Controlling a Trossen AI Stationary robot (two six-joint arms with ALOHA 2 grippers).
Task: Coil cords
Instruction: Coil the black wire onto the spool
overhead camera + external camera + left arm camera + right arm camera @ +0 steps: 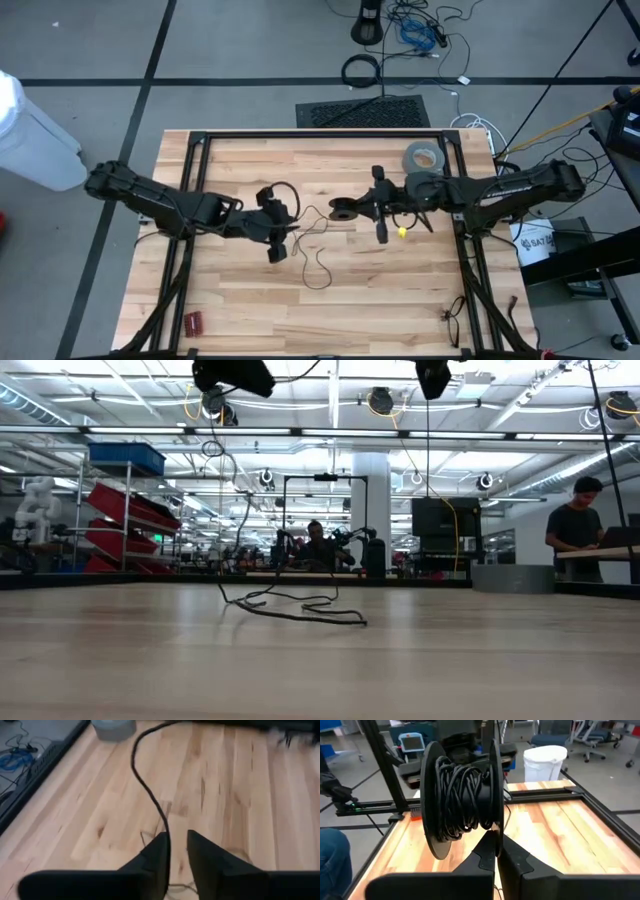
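jaws and cord: which side feeds, which side winds

jaws on the left gripper (177,851) stand a narrow gap apart, and the cord (145,785) runs along the inner edge of one finger rather than being pinched; whether it touches that finger cannot be told. from there the thin black wire drops to the table (250,290) and lies in loose loops (316,262) just toward the table's middle from the left gripper (278,228). the right gripper (496,851) is closed, fingers pressed together, holding up a black spool (460,795) already wound with cord. that spool (345,211) sits just beyond the loops. the slack's long run points from the left gripper toward the spool, so the left arm is the nearer one to feed it.
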